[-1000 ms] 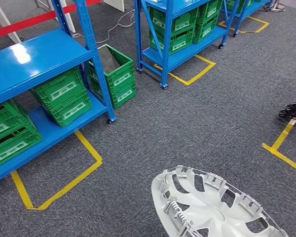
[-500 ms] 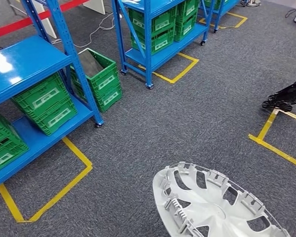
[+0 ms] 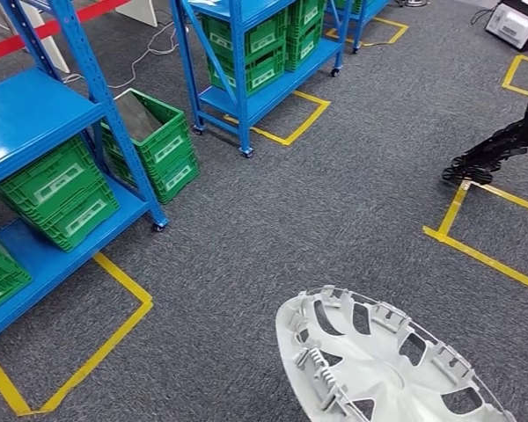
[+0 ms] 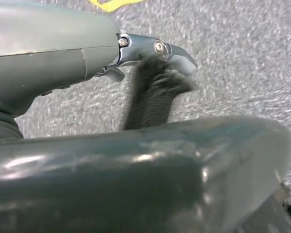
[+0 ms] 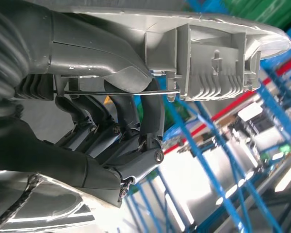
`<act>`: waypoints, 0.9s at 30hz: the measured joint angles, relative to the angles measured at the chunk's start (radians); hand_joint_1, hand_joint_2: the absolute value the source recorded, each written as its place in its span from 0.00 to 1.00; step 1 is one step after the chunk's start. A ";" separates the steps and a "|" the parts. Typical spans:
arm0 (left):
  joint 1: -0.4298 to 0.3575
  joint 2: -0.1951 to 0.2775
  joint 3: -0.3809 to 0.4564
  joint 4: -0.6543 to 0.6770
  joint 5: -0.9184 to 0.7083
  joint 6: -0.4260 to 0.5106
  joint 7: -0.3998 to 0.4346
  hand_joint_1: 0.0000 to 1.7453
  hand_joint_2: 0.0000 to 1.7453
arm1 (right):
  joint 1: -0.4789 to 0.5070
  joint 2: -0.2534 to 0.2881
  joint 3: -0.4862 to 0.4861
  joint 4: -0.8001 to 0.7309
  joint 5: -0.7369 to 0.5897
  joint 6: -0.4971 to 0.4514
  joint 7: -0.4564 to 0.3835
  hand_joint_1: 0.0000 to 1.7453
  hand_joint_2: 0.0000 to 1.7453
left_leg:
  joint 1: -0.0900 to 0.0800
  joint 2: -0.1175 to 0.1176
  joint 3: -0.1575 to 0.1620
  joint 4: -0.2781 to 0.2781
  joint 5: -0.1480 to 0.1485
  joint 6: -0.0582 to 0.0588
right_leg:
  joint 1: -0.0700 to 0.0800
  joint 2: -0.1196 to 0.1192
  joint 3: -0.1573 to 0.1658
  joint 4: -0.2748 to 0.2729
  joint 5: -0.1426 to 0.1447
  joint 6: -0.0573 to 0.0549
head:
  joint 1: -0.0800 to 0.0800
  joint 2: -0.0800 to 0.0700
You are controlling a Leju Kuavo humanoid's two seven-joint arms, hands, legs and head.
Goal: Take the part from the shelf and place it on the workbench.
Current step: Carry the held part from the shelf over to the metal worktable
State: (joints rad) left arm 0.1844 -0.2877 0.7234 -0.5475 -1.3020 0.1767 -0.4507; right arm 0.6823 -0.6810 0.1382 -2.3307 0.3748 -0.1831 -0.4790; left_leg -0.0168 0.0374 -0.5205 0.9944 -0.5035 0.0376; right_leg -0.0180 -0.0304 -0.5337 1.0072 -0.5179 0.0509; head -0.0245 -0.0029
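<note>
The part is a silver-white wheel cover [image 3: 387, 360], seen from its ribbed back with clips around the rim. It hangs low at the right of the head view, above the grey carpet. In the right wrist view my right hand [image 5: 111, 121] grips the wheel cover [image 5: 210, 53] at its rim, the thumb over one face and the dark fingers [image 5: 151, 126] curled under the wire ring and clips. My left hand [image 4: 100, 145] hangs over the carpet holding nothing, with its fingers [image 4: 155, 48] stretched out and blurred.
A blue shelf [image 3: 29, 105] with green crates [image 3: 55, 189] stands at the left, and another green crate [image 3: 158, 145] sits on the floor beside it. A second blue shelf [image 3: 261, 53] is further back. Yellow floor tape [image 3: 473, 251] and a black object [image 3: 494, 149] lie at the right.
The whole picture has shifted: the shelves slide left and more floor with tape shows at the right, so the camera has turned. The wheel cover stays in my right hand.
</note>
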 joint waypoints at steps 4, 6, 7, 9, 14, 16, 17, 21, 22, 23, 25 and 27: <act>-0.008 0.007 0.019 0.005 -0.015 0.005 -0.006 0.00 0.00 | 0.002 -0.012 0.014 0.000 -0.008 -0.028 0.012 1.00 1.00 | 0.000 0.005 -0.001 0.012 -0.012 -0.019 | 0.002 0.012 0.006 -0.015 0.005 -0.025 | -0.002 0.000; -0.012 0.009 0.027 0.010 -0.022 0.010 -0.008 0.00 0.00 | 0.009 -0.023 0.013 0.000 -0.024 -0.041 0.020 1.00 1.00 | 0.004 -0.010 -0.030 0.086 -0.064 -0.029 | 0.000 0.019 0.009 -0.017 0.010 -0.036 | -0.004 0.000; -0.013 0.009 0.031 0.013 -0.025 0.012 -0.008 0.00 0.00 | 0.017 -0.028 0.009 0.000 -0.034 -0.049 0.024 1.00 1.00 | 0.006 -0.019 -0.057 0.153 -0.100 -0.032 | 0.001 0.022 0.008 -0.017 0.010 -0.038 | -0.005 0.000; -0.014 0.009 0.040 0.020 -0.030 0.014 -0.009 0.00 0.00 | 0.037 -0.035 -0.006 -0.001 -0.048 -0.060 0.029 1.00 1.00 | 0.007 -0.025 -0.111 0.280 -0.150 -0.033 | 0.003 0.031 0.008 -0.016 0.010 -0.040 | -0.006 0.000; -0.015 0.011 0.059 0.025 -0.046 0.014 -0.010 0.00 0.00 | 0.073 -0.037 -0.039 -0.009 -0.050 -0.067 0.022 1.00 1.00 | 0.007 -0.062 -0.034 0.091 -0.016 -0.014 | 0.007 0.065 0.012 -0.014 0.007 -0.039 | -0.005 0.000; -0.017 0.011 0.068 0.026 -0.051 0.015 -0.014 0.00 0.00 | 0.075 -0.037 -0.039 -0.012 -0.042 -0.066 0.018 1.00 1.00 | 0.005 -0.084 -0.008 0.020 0.001 -0.009 | 0.006 0.079 0.002 -0.011 0.009 -0.031 | -0.005 0.000; -0.019 0.012 0.072 0.027 -0.054 0.015 -0.016 0.00 0.00 | 0.075 -0.037 -0.036 -0.012 -0.037 -0.066 0.017 1.00 1.00 | 0.004 -0.082 -0.007 0.013 -0.002 -0.008 | 0.004 0.087 -0.002 -0.010 0.011 -0.025 | -0.006 0.000; -0.029 0.010 0.084 0.036 -0.057 0.020 -0.023 0.00 0.00 | 0.074 -0.035 -0.020 -0.013 -0.025 -0.069 0.017 1.00 1.00 | 0.008 -0.053 0.001 -0.012 0.009 0.009 | 0.000 0.064 -0.043 0.050 -0.025 -0.008 | -0.002 0.000; -0.032 0.009 0.087 0.040 -0.057 0.021 -0.024 0.00 0.00 | 0.073 -0.034 -0.015 -0.013 -0.022 -0.071 0.017 1.00 1.00 | 0.008 -0.045 0.002 -0.013 0.010 0.011 | 0.000 0.050 -0.071 0.107 -0.054 -0.004 | 0.000 0.000; -0.035 0.009 0.091 0.045 -0.056 0.021 -0.026 0.00 0.00 | 0.071 -0.033 -0.010 -0.013 -0.020 -0.072 0.017 1.00 1.00 | 0.007 -0.037 0.001 -0.013 0.009 0.013 | -0.001 0.043 -0.105 0.175 -0.084 0.000 | 0.001 0.000; -0.037 0.008 0.098 0.053 -0.055 0.024 -0.033 0.00 0.00 | 0.072 -0.032 0.000 -0.013 -0.017 -0.078 0.020 1.00 1.00 | 0.006 -0.021 0.000 -0.013 0.008 0.013 | -0.004 0.039 -0.149 0.266 -0.109 0.006 | 0.001 0.000; -0.043 0.008 0.105 0.064 -0.054 0.028 -0.041 0.00 0.00 | 0.072 -0.032 0.010 -0.013 -0.013 -0.092 0.026 1.00 1.00 | 0.006 -0.007 -0.001 -0.011 0.006 0.010 | -0.006 0.032 -0.119 0.211 -0.063 0.011 | 0.001 0.000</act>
State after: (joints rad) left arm 0.1413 -0.2796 0.8286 -0.4834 -1.3559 0.2049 -0.4915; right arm 0.7543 -0.7130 0.1486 -2.3442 0.3619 -0.2748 -0.4527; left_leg -0.0106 0.0301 -0.5211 0.9839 -0.4972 0.0476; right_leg -0.0242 0.0017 -0.6532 1.2178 -0.5810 0.0616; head -0.0235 -0.0031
